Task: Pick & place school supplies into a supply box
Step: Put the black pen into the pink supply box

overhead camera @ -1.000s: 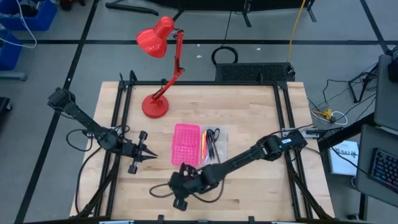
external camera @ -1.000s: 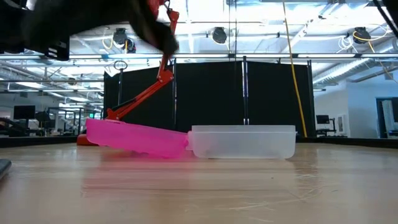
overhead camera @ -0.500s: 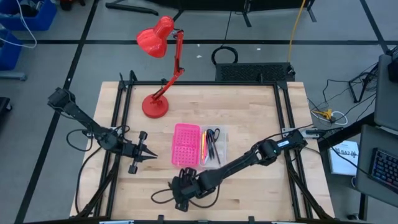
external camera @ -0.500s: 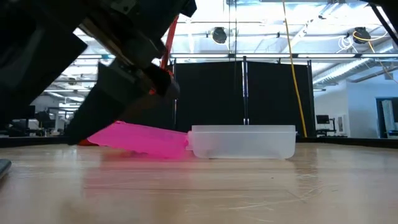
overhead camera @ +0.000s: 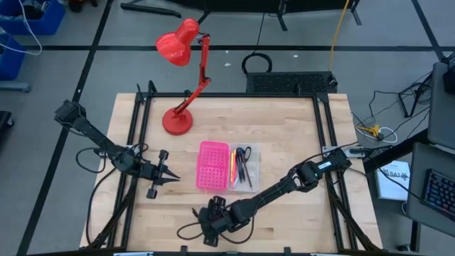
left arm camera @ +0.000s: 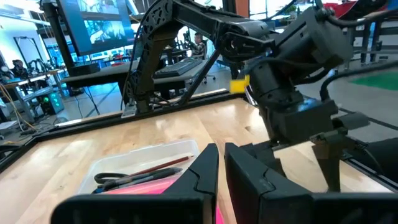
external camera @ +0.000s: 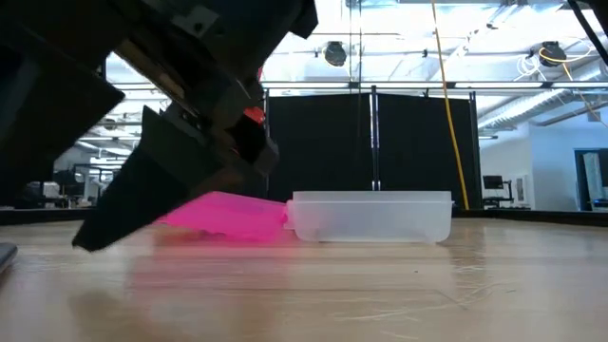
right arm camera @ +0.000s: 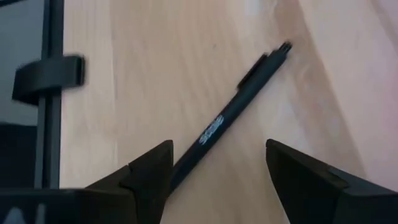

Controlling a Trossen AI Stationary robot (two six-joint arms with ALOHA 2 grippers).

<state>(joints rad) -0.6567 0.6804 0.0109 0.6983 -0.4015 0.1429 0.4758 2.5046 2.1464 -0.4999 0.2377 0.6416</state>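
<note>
The supply box lies open at the table's middle, its pink half (overhead camera: 213,166) beside its clear tray (overhead camera: 244,168). Several pens and black-handled scissors (left arm camera: 134,176) lie in the tray. A black pen (right arm camera: 231,111) lies flat on the wood near the table's front edge. My right gripper (right arm camera: 214,180) hovers low over it, open, with one finger on either side of the pen's nearer end. In the low view it fills the left as a big dark shape (external camera: 171,142). My left gripper (overhead camera: 169,180) waits left of the box, shut and with nothing in it.
A red desk lamp (overhead camera: 181,78) stands at the table's far left with its base (overhead camera: 176,121) on the wood. Black frame rails (overhead camera: 135,142) run along the left and right edges. Bare wood lies right of the box and along the front.
My right gripper has moved toward the table's near edge and come down close to the tabletop, tipping forward. In the low view it now covers much of the pink half. The box and my left arm have stayed put.
</note>
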